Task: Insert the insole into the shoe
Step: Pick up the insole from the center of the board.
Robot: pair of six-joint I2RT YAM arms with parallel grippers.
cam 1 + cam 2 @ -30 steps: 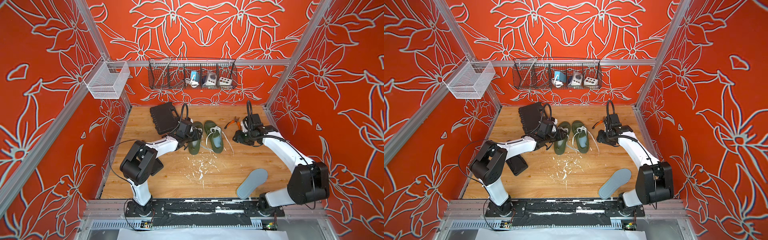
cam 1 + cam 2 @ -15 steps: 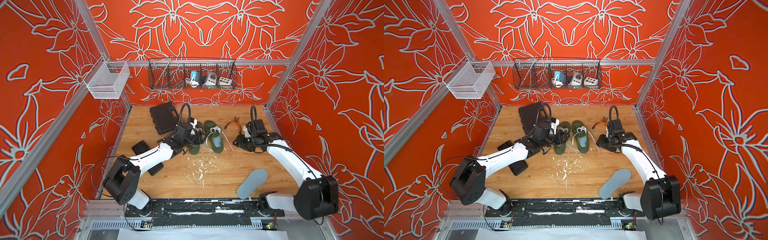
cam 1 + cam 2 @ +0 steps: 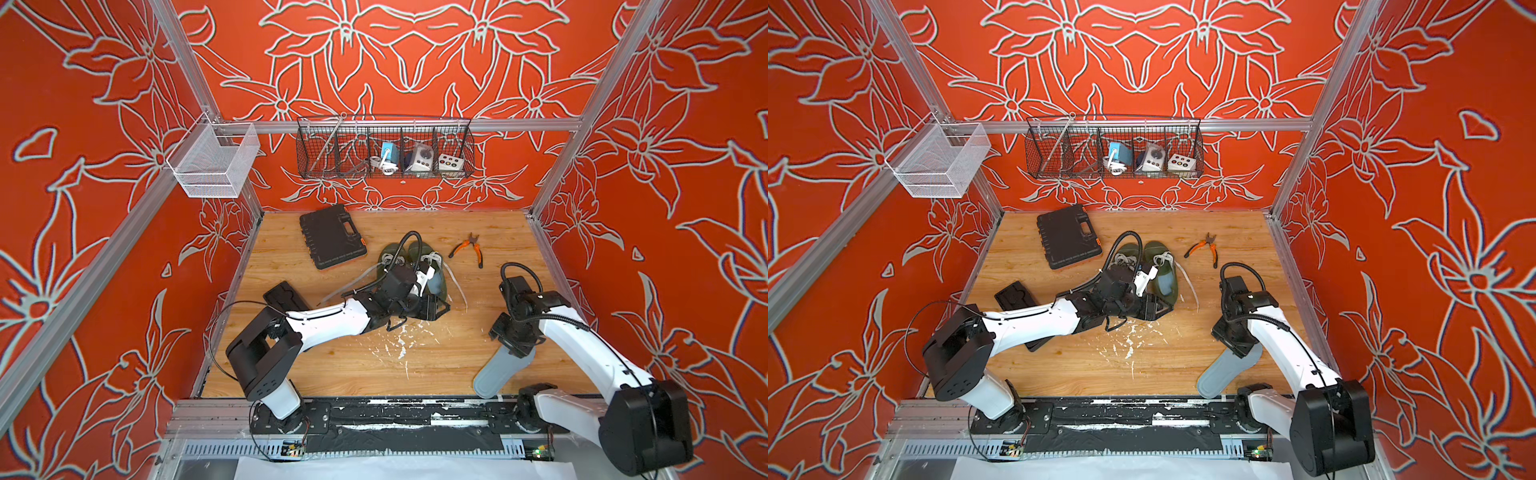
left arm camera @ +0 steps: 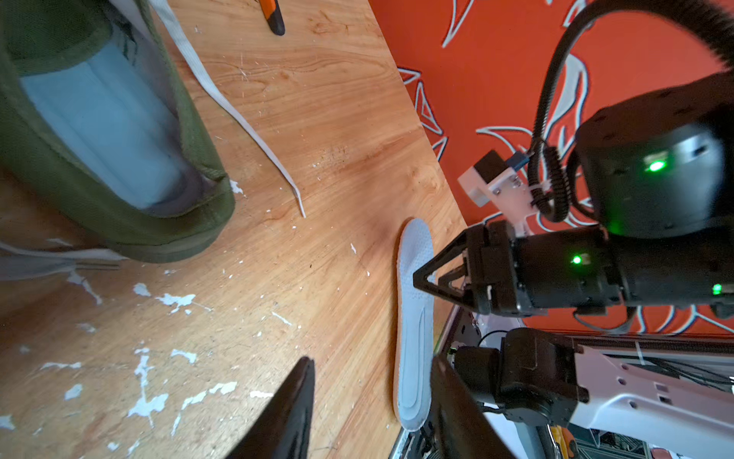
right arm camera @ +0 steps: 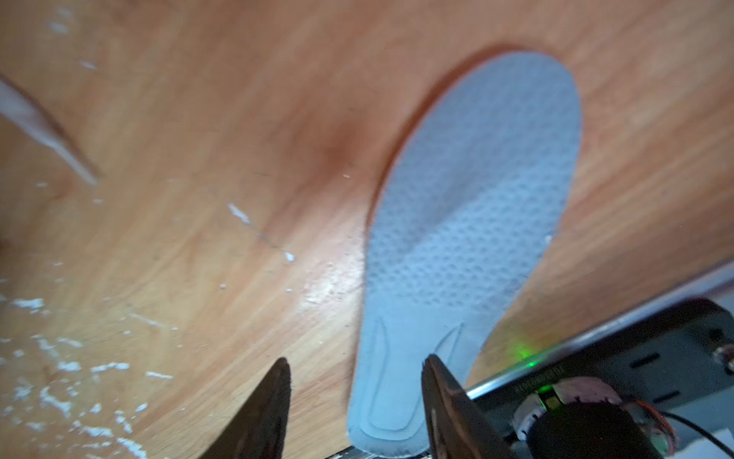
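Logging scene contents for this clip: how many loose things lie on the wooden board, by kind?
Green shoes: 2
Loose grey insole: 1
Orange-handled pliers: 1
Large black case: 1
Smaller black flat piece, partly hidden: 1
Total: 6

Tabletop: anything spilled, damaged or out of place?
Yes. White flecks are scattered over the middle of the wooden tabletop, like chipped coating or debris. One green shoe has its white lace untied, trailing across the wood. The grey insole lies loose near the front edge, apart from that shoe.
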